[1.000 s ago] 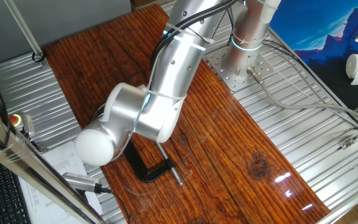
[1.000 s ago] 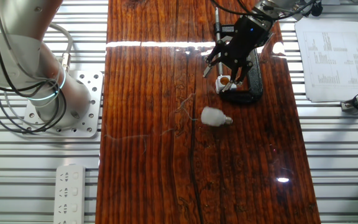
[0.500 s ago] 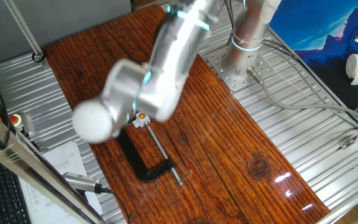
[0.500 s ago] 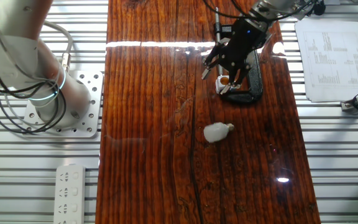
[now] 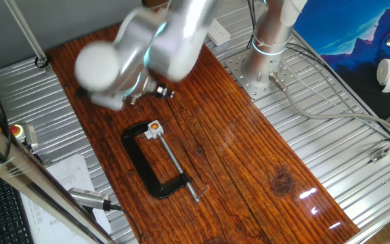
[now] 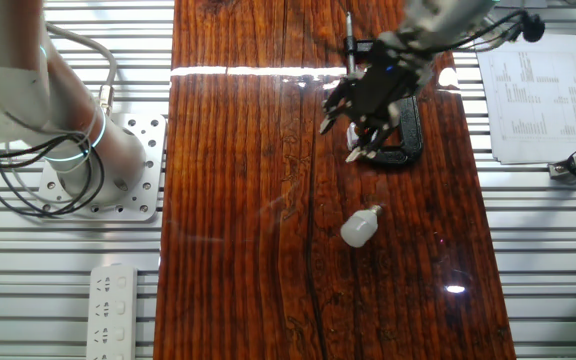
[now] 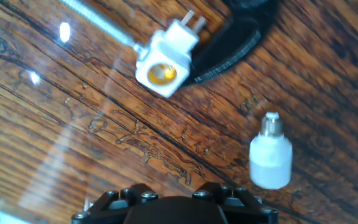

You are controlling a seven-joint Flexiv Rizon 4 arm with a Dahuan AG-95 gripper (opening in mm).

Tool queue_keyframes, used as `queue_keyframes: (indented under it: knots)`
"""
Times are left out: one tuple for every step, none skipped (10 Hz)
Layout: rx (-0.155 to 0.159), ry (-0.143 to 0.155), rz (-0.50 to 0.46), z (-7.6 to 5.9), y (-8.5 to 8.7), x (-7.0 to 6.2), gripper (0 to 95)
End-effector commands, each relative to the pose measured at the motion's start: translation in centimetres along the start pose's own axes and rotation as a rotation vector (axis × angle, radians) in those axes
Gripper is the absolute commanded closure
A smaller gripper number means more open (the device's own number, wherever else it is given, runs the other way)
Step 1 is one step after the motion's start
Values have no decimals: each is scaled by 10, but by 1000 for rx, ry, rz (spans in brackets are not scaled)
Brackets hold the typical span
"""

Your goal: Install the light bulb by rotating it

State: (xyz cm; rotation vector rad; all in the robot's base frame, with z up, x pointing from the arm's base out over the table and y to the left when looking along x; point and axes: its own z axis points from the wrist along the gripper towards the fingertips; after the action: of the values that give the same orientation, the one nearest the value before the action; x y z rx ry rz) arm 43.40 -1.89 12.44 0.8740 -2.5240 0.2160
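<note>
Gripper (image 6: 363, 112), fingers spread and empty, has lifted away. Meanwhile the light bulb (image 6: 360, 227) rolled toward lower centre, farther from the socket (image 7: 164, 58). Installing it means regrasping.

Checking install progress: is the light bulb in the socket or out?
Out. The light bulb lies on its side on the table, apart from the socket.

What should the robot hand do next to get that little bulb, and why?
Probably move over the light bulb and come down to grab it. The bulb lies on its side on the wooden table, loose, apart from the white socket held in the black clamp. The gripper is up near the clamp, holding nothing, so it needs the bulb first.
</note>
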Motion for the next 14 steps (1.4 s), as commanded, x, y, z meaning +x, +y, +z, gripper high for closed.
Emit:
queue_keyframes:
  knots:
    - [-5, -172, 6, 2, -2, 10, 380]
    - [-9, -268, -24, 1, -2, 10, 380]
    - [-39, -333, -37, -1, -2, 10, 380]
    - [-61, -365, -46, -2, -2, 9, 380]
    - [-96, -409, -62, -7, -2, 6, 190]
    - [-104, -414, -70, -17, -2, 0, 190]
    - [-108, -417, -53, -17, -2, 0, 190]
    - [-114, -419, -41, -17, -2, 0, 190]
    - [-137, -423, 20, -17, -2, 0, 190]
    - [-170, -454, 73, -17, -2, 0, 190]
    - [-199, -475, 126, -17, -2, 0, 190]
    - [-205, -510, 181, -17, -2, 0, 190]
    - [-226, -551, 244, -17, -2, 0, 190]
    - [-243, -584, 251, -17, -2, 0, 190]
